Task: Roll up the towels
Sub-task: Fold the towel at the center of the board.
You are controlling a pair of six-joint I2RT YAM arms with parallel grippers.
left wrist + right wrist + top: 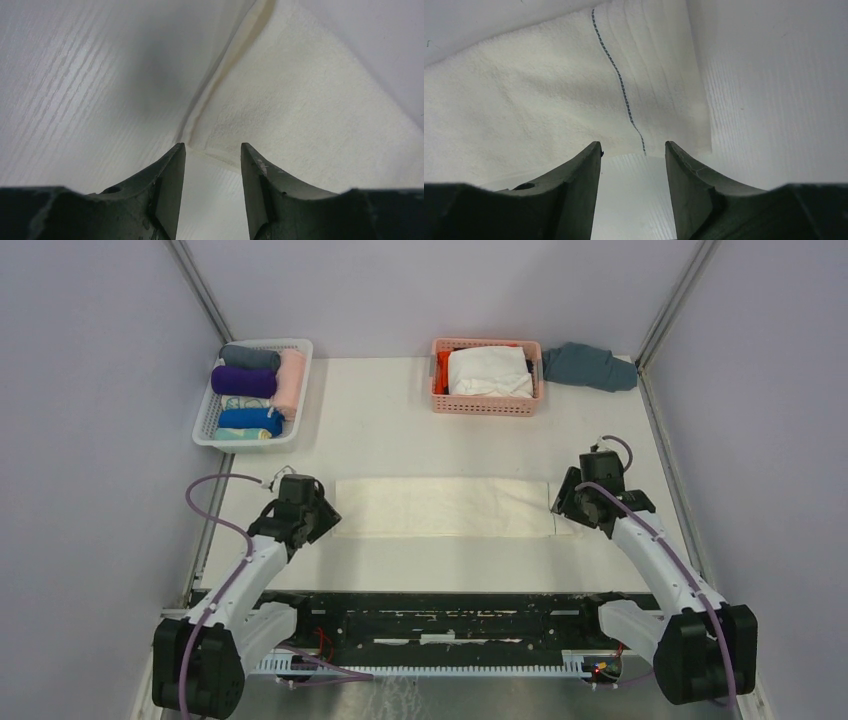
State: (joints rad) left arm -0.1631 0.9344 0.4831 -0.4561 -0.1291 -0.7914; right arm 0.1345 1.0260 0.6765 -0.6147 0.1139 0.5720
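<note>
Flat across the table (400, 410): cream towel (445, 506), a long folded strip with straight edges and bare room all round. At its left corner, left gripper (213, 150), jaws apart, clamping nothing. At the blue-stitched right end, right gripper (633, 147), likewise apart. Far left, white basket (272, 343) holding purple towel (243, 381), rolled, among other rolls (250, 420). Far centre, pink basket (487, 406) with white cloth (488, 372); teal-grey cloth (590, 366) just beside.

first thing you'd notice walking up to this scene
A cream towel lies flat as a long strip mid-table, with the left gripper and right gripper open at its two ends. At the far left, a white basket holds a purple roll among other rolled cloths.
</note>
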